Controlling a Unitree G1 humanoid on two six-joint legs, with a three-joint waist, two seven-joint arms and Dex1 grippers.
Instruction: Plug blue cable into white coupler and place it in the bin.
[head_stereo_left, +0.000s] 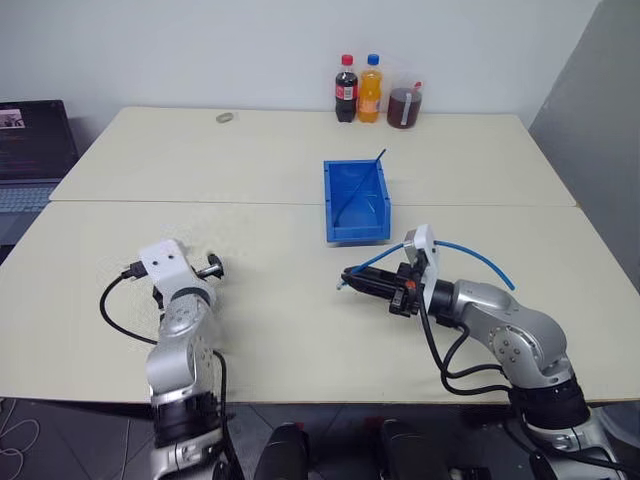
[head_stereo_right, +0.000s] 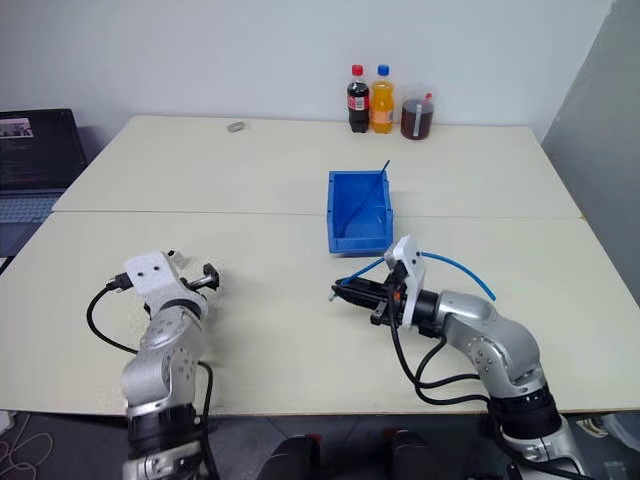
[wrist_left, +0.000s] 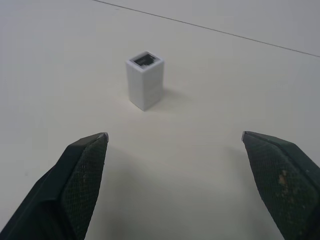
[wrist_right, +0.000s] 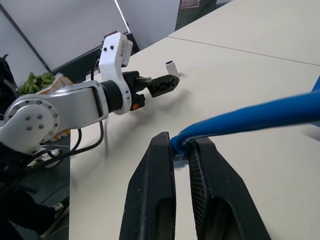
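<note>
Fingers spread before white coupler, upright

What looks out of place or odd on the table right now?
A thin dark blue strand leans out of the bin, poking above its back rim. The white coupler stands upright on end, socket facing up. Nothing looks spilled or damaged.
</note>
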